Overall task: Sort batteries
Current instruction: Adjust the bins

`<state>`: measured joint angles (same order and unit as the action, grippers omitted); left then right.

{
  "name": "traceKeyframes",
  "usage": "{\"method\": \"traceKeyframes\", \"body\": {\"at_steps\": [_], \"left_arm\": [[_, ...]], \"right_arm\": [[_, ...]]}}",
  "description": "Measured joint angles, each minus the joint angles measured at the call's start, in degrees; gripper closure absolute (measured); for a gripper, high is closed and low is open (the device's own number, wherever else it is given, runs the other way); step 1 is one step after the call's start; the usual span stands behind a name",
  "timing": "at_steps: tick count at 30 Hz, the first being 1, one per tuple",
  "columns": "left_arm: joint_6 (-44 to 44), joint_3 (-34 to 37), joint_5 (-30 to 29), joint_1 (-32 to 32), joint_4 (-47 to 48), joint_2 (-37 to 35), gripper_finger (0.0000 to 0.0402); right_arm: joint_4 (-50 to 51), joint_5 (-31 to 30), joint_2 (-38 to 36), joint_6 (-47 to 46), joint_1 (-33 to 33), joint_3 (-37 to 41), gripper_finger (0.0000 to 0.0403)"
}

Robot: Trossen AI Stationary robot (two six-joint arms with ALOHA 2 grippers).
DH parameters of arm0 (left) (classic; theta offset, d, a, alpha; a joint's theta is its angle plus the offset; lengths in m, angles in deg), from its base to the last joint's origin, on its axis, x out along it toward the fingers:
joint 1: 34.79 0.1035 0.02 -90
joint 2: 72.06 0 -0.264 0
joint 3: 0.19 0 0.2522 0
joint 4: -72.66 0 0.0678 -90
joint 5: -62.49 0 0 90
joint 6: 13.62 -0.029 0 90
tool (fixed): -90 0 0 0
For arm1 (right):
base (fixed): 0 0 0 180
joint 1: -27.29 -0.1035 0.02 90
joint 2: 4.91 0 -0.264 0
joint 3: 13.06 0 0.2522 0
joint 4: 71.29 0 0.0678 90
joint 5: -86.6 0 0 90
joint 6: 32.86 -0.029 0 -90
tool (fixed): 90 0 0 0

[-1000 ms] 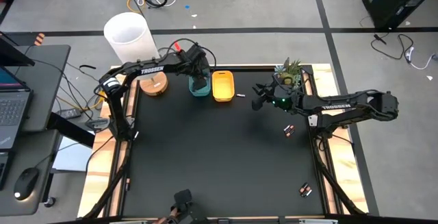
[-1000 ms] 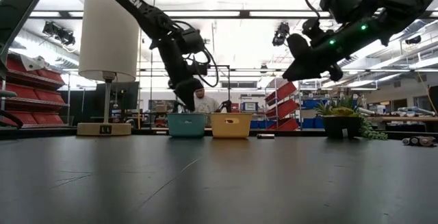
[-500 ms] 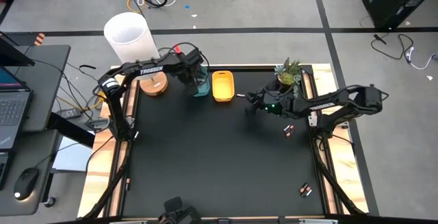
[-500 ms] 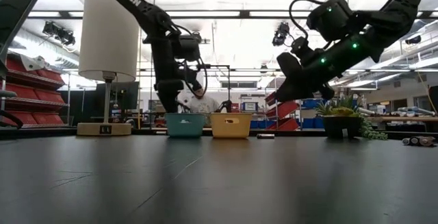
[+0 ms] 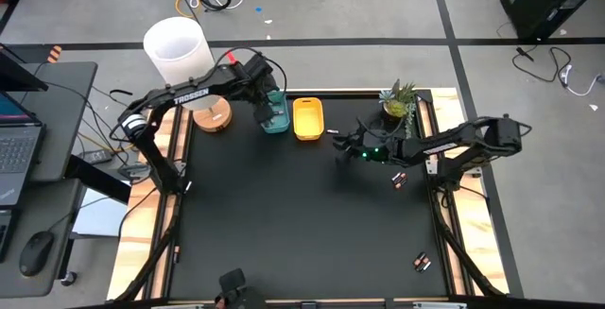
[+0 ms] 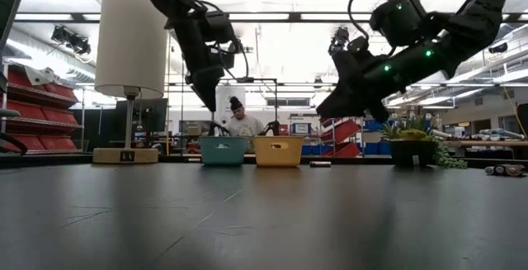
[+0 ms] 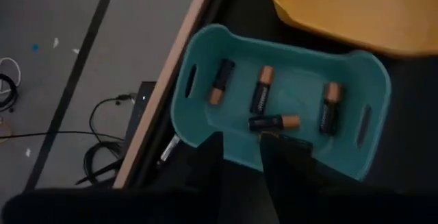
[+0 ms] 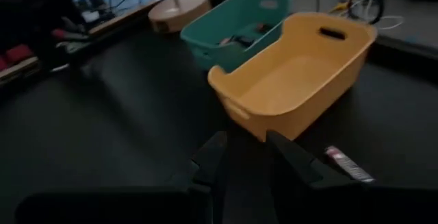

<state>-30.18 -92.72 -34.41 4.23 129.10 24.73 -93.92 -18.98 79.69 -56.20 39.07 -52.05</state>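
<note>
The teal bin [image 7: 202,42] stands at the table's far edge with several black, copper-ended batteries [image 7: 261,99] lying flat on its floor. My left gripper [image 7: 241,161] hangs open above it, at its left rim, nothing between the fingers; the low view shows it well above the bin [image 6: 200,103]. The yellow bin [image 8: 301,80] stands just right of the teal one. A small whitish battery [image 8: 348,164] lies on the mat by the yellow bin's right side. My right gripper [image 8: 245,157] is open in the air, near that battery, pointing slantwise down at the yellow bin.
Two pairs of batteries lie on the mat at the right [image 5: 399,179] and the near right [image 5: 422,263]. A lamp with a white shade [image 5: 175,49] stands at the far left, a potted plant [image 5: 399,103] at the far right. A person [image 6: 239,123] is beyond the table.
My left gripper has risen from inside the teal bin to well above it. My right gripper has sunk, gone toward the table's left edge and the yellow bin, and tipped further down.
</note>
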Motion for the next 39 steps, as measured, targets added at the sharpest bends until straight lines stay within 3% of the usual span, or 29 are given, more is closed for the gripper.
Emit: {"method": "traceKeyframes", "body": {"at_steps": [6,10,17,24,28,39], "left_arm": [[3.5,5.7,1.6,1.0,-2.8,0.0,0.0287],[6.4,9.1,1.6,2.1,-3.4,0.0,0.0287],[8.9,11.5,1.6,3.8,-4.0,0.0,0.0287],[7.9,15.6,1.9,5.3,-9.5,0.0,0.0287],[7.6,17.6,6.1,5.6,-15.5,0.8,0.0287],[7.6,17.8,7.0,5.5,-25.0,4.7,0.0287]], "right_arm": [[-9.8,3.5,8.6,-0.7,-1.2,-0.1,0.0315],[-17.3,2.5,15.4,-2.7,-0.8,-2.8,0.0316],[-14.5,3.9,23.6,-2.1,0.2,-11.8,0.0316],[-7.8,3.1,25.1,-0.1,1.9,-15.7,0.0316],[-8.1,2.9,24.9,1.3,4.0,-15.8,0.0316],[-8.0,5.1,24.9,1.5,7.7,-15.8,0.0316]]}}
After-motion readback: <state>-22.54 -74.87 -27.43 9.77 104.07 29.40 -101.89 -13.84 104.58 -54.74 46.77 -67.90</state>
